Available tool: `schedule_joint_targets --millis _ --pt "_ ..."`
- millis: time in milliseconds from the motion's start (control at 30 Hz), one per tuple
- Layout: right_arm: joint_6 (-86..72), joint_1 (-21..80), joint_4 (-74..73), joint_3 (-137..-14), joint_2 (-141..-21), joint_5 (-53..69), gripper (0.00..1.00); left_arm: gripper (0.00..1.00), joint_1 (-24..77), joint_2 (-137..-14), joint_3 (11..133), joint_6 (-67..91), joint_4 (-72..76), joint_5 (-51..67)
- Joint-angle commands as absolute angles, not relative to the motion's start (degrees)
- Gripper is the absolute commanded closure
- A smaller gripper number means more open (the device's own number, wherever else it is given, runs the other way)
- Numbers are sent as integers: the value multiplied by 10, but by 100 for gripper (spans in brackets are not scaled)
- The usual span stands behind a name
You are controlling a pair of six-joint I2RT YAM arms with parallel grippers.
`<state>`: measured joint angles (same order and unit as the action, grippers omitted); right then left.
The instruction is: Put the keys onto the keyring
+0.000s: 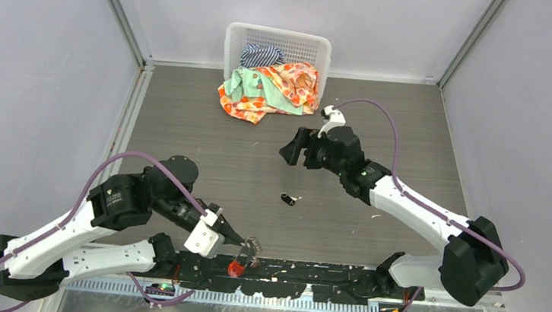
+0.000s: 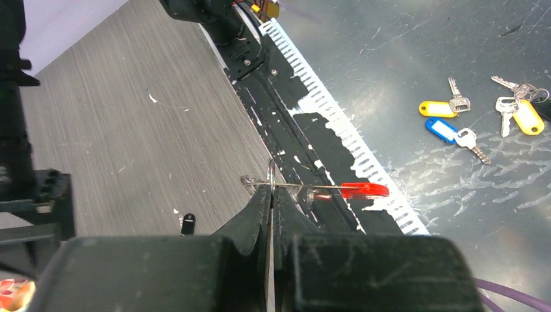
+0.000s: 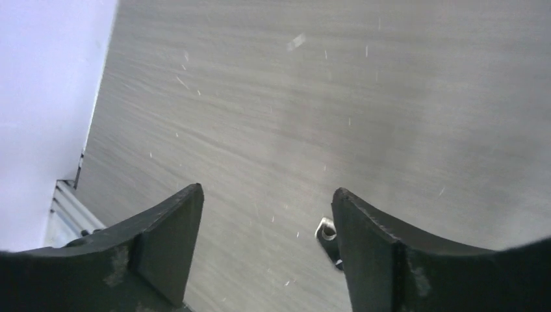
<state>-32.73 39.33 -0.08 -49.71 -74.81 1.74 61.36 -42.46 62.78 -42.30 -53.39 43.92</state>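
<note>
Grey tabletop [image 1: 206, 134]: the black key [image 1: 289, 199] lies loose at its middle. Left gripper [image 2: 271, 201] clamps the keyring [image 1: 251, 247] at the near edge. Right gripper [image 3: 266, 190], jaws apart, should pinch the key's blade, leaving the head's hole free.

The basket [image 1: 277, 45] stands at the far edge of the table [image 1: 185, 117], with cloths [image 1: 271, 91] spilling from it toward the arms. The right gripper [image 1: 293, 151] hangs between the cloths and a loose key [image 1: 289, 199] at mid-table. The left gripper [image 1: 244, 242] holds the keyring [image 1: 248, 254] over the near rail [image 1: 323, 272], seemingly clear of it.
</note>
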Motion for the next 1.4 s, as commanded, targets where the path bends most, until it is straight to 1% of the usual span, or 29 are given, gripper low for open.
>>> schedule_joint_targets --millis 0,33,100,233,300,400,500,767,1367 --pt "-446 404 -100 -510 -806 46 28 100 610 -419 645 -425 -504 443" --pt "-462 407 -107 -511 -812 45 29 100 610 -420 646 -425 -506 443" --pt "-492 418 -124 -510 -818 21 22 100 609 -421 648 -425 -507 443" --pt "-529 437 -117 -501 -831 21 21 100 607 -419 647 -424 -502 444" --pt "-539 450 -120 -507 -848 20 25 100 606 -419 646 -423 -501 444" --pt "-554 457 -116 -513 -872 31 34 100 606 -419 647 -421 -498 443" --pt "-559 457 -116 -521 -898 37 39 100 604 -418 648 -417 -496 444" --pt "-552 457 -113 -534 -922 42 39 100 598 -414 645 -412 -493 447" --pt "-556 446 -86 -522 -945 50 42 100 592 -412 640 -410 -481 448"
